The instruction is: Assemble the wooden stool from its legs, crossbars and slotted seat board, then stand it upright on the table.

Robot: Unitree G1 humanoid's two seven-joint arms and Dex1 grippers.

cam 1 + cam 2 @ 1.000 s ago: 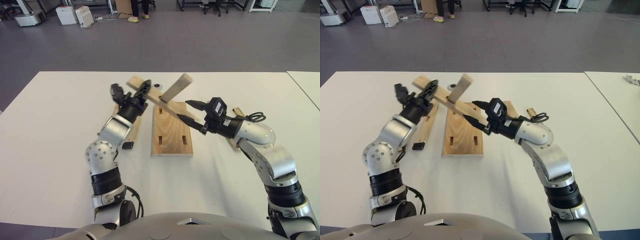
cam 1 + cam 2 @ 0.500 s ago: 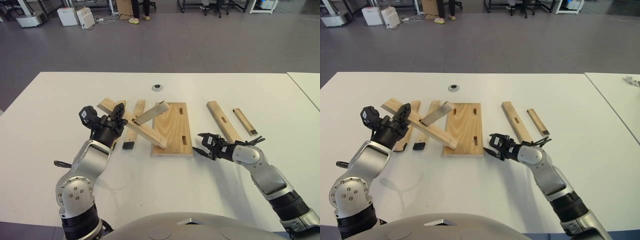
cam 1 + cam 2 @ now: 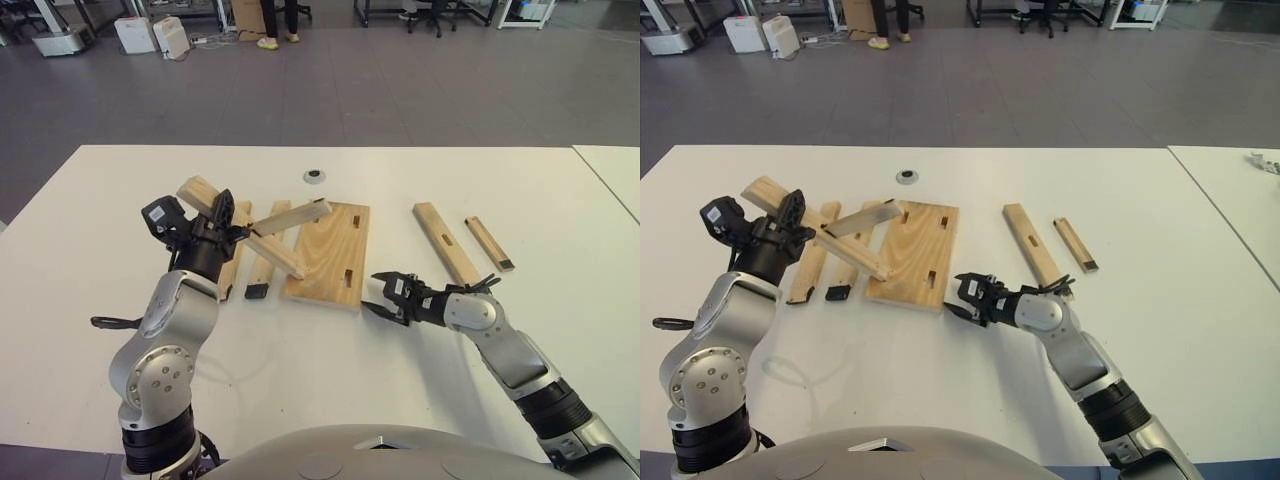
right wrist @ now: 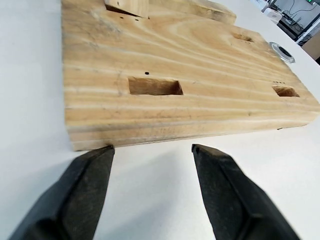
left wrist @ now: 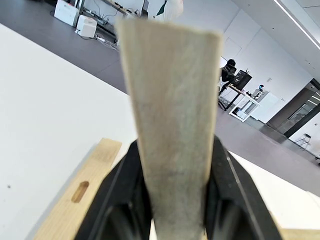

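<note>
My left gripper (image 3: 218,222) is shut on a wooden leg (image 3: 275,255) that slants from the upper left down onto the slotted seat board (image 3: 325,255). A crossbar (image 3: 290,215) sticks out of that leg's side. In the left wrist view the leg (image 5: 172,125) sits clamped between the black fingers. The seat board lies flat and skewed on the table. My right gripper (image 3: 372,294) is open, low over the table at the board's near right corner. In the right wrist view its fingers (image 4: 75,195) point at the edge of the seat board (image 4: 190,60).
Two more legs (image 3: 235,255) (image 3: 270,245) lie left of the board, with a small black part (image 3: 256,291) by them. A slotted leg (image 3: 445,242) and a short crossbar (image 3: 490,243) lie to the right. A round grommet (image 3: 314,176) sits behind the board.
My left gripper has drawn the leg with its crossbar back left. The seat board has turned askew and slid left. My right gripper has moved down to the board's corner.
</note>
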